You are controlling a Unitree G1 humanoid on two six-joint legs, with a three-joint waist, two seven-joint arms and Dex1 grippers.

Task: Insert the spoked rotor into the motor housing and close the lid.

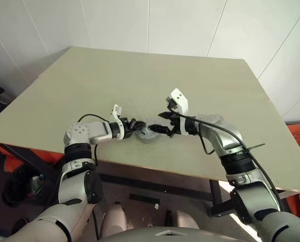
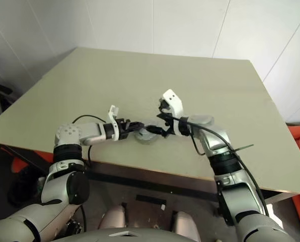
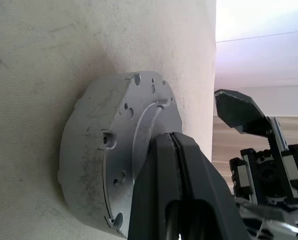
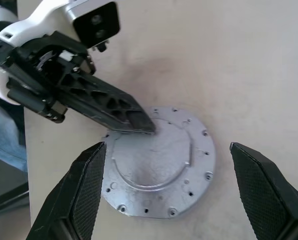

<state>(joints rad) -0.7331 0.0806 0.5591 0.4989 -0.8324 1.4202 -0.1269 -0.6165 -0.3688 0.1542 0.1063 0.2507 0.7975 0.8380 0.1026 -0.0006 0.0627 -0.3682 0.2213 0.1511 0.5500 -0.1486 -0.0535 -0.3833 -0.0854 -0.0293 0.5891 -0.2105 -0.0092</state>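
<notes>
The motor housing (image 1: 149,135) stands on the table near its front edge, a short round grey cup. The lid (image 4: 161,165) lies flat on top of it, plain face up, with small holes round its rim. My left gripper (image 1: 138,125) is shut, and its fingertips (image 4: 139,121) press on the lid's edge. In the left wrist view the shut fingers (image 3: 176,165) rest against the lid (image 3: 139,120) above the housing wall (image 3: 84,150). My right gripper (image 4: 165,147) hangs open just above the lid, a finger on each side, touching nothing. The spoked rotor is hidden.
The beige table (image 1: 155,75) stretches away behind the housing. Its front edge (image 1: 140,165) runs close below both grippers. White walls stand behind it, and orange cloth (image 1: 298,136) lies on the floor at the right.
</notes>
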